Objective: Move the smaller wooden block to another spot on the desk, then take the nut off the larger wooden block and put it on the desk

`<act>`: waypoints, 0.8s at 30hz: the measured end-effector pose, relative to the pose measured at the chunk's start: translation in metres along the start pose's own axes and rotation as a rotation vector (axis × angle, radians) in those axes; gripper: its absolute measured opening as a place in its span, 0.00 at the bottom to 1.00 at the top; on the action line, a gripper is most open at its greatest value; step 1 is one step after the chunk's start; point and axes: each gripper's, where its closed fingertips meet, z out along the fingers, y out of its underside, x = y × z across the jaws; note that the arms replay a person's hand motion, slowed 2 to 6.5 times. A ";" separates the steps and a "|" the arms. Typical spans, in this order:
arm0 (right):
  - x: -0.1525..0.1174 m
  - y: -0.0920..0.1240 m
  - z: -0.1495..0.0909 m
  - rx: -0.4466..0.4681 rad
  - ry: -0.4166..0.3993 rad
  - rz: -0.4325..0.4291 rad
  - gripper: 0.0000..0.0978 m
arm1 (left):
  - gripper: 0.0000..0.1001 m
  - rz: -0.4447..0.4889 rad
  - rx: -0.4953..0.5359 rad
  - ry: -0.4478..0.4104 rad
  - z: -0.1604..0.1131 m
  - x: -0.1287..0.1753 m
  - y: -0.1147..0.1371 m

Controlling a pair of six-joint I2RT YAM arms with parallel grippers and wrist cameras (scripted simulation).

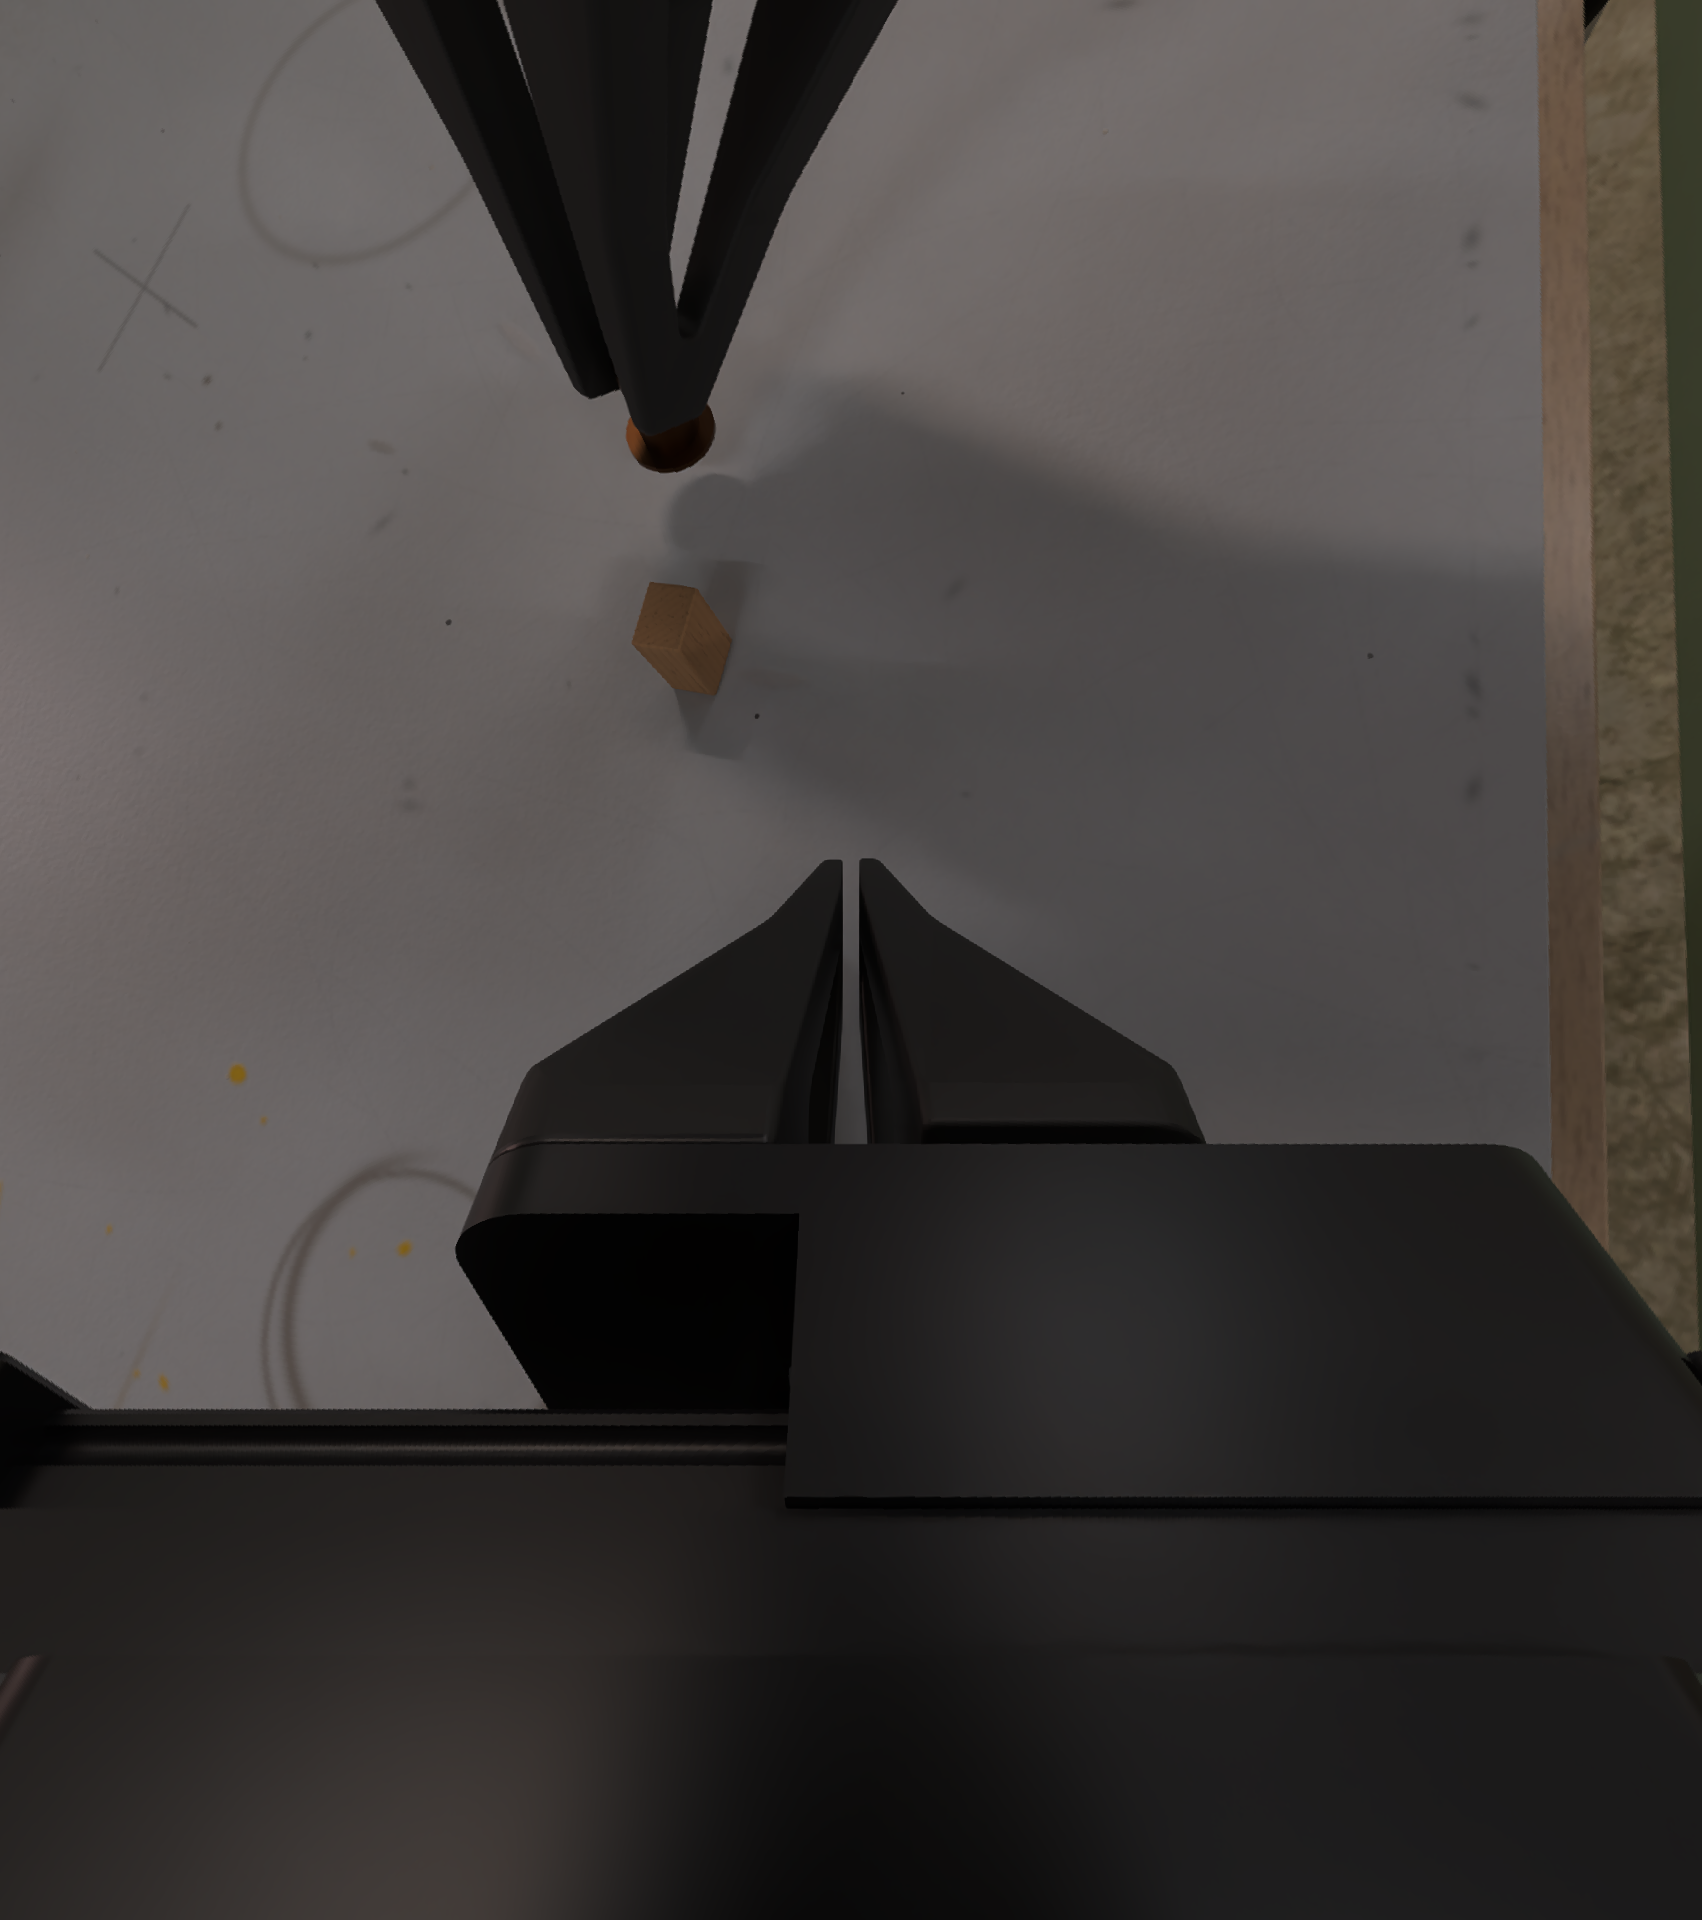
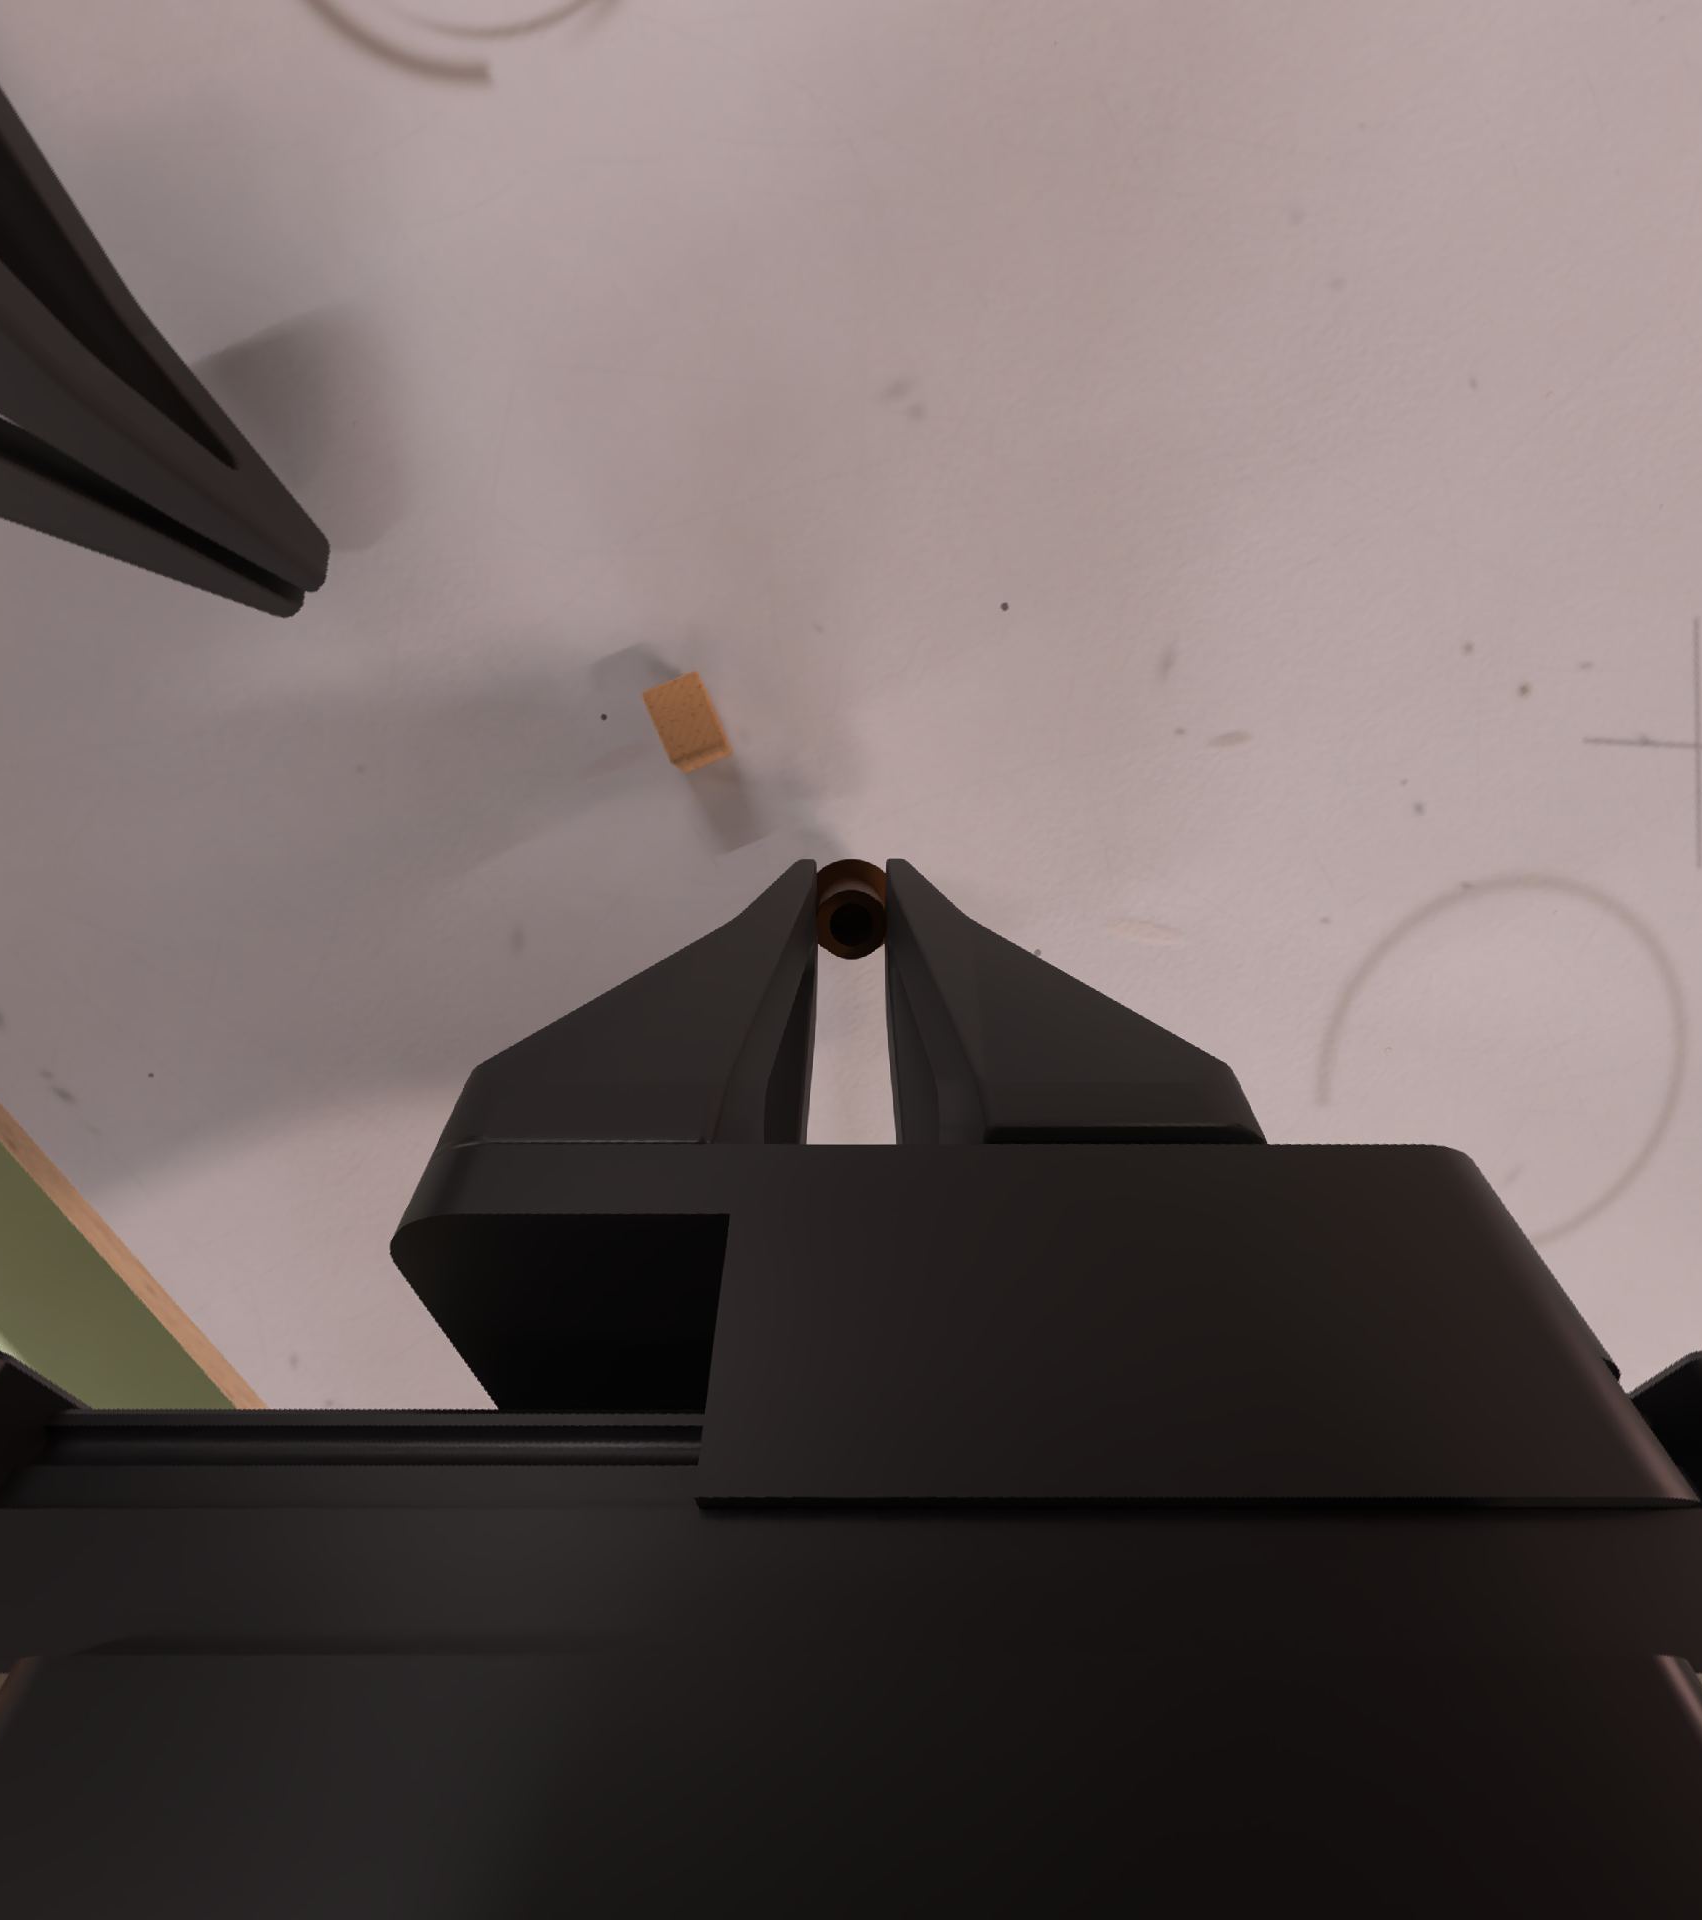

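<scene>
Currently the right gripper (image 2: 850, 864) clamps the nut (image 2: 849, 914) above the desk (image 2: 1242, 468) for placement, clear of the wooden block (image 2: 686, 719), while the left gripper (image 1: 850, 864) idles closed and empty.

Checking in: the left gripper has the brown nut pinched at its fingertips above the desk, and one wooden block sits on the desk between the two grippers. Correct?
Not quite: the right gripper has the brown nut pinched at its fingertips, as the right wrist view shows. The left gripper is shut on nothing. The rest stands: one wooden block sits on the desk between the two grippers.
</scene>
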 end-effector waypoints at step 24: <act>0.012 0.007 -0.005 0.045 0.041 0.069 0.38 | 0.03 0.000 0.000 0.000 0.000 0.000 0.000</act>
